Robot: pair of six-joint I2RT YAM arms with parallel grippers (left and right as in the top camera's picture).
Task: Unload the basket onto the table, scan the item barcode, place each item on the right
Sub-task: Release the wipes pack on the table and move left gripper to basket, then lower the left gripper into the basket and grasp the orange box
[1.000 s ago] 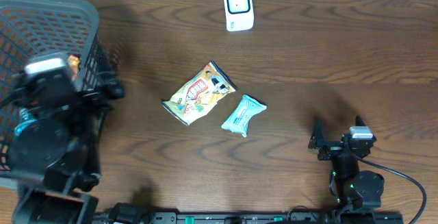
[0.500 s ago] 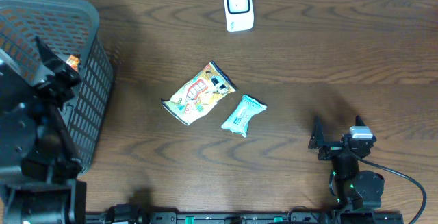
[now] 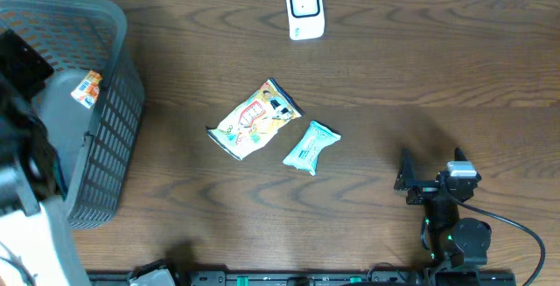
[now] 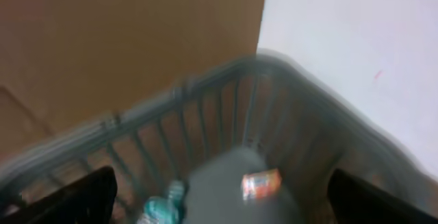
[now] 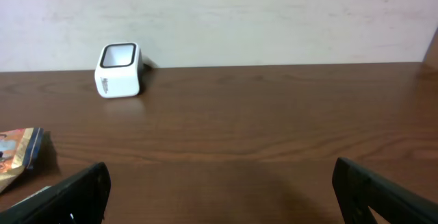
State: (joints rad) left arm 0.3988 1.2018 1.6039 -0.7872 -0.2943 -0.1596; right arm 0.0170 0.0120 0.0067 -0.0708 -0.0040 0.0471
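The left gripper [image 4: 220, 198] stands wide with nothing between its jaws, above the inside of the basket [image 3: 105, 102]. The right gripper [image 5: 222, 196] is equally wide and empty, low over the table [image 3: 437, 76] near its front edge on the right side.

The dark wooden table fills the overhead view. The grey mesh basket sits at its far left. Near the table's middle lie 2 items, well apart from both grippers. The yellow snack bag [image 3: 255, 120] lies flat and angled. The smaller teal packet [image 3: 310, 147] is just beside it on the right; whether they touch is unclear. The white scanner [image 3: 304, 10] stands at the table's back edge, its window facing forward in the right wrist view. 1 small orange packet [image 3: 86, 87] lies on the basket floor.
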